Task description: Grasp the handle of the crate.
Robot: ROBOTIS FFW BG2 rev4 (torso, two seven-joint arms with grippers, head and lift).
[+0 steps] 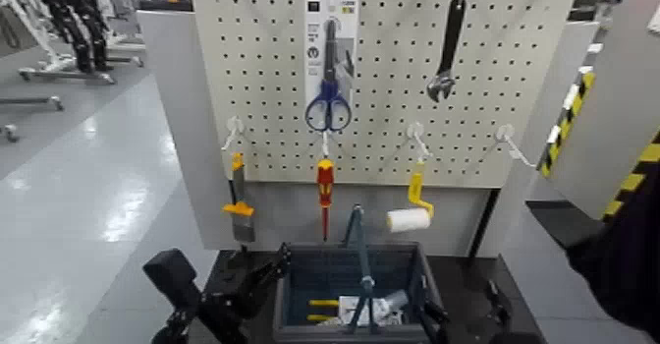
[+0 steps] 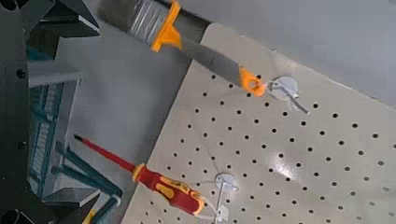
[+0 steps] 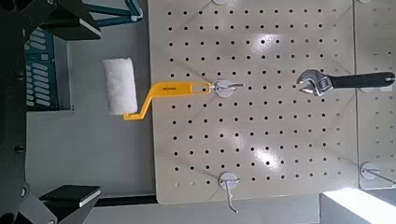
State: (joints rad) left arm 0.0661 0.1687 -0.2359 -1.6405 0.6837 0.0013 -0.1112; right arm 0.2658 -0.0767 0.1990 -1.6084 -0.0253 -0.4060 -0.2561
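The dark blue-grey crate (image 1: 291,291) stands low in the middle of the head view, below the pegboard. Its slim handle (image 1: 359,255) is raised upright over the crate's middle. My left gripper (image 1: 263,275) hovers just left of the crate, open and empty. On the crate's right side my right gripper (image 1: 462,315) is also open and holds nothing. The left wrist view shows the crate's slatted wall (image 2: 47,121) and the handle's bars (image 2: 91,177) beyond the open left gripper (image 2: 51,105). The right wrist view shows the crate (image 3: 39,67) past the spread right gripper (image 3: 58,110).
A white pegboard (image 1: 393,122) behind the crate carries scissors (image 1: 328,83), a wrench (image 1: 448,48), a paintbrush (image 1: 239,205), a red-and-yellow screwdriver (image 1: 325,191) and a paint roller (image 1: 410,215). Small items lie inside the crate. A yellow-black striped post (image 1: 629,186) stands at the right.
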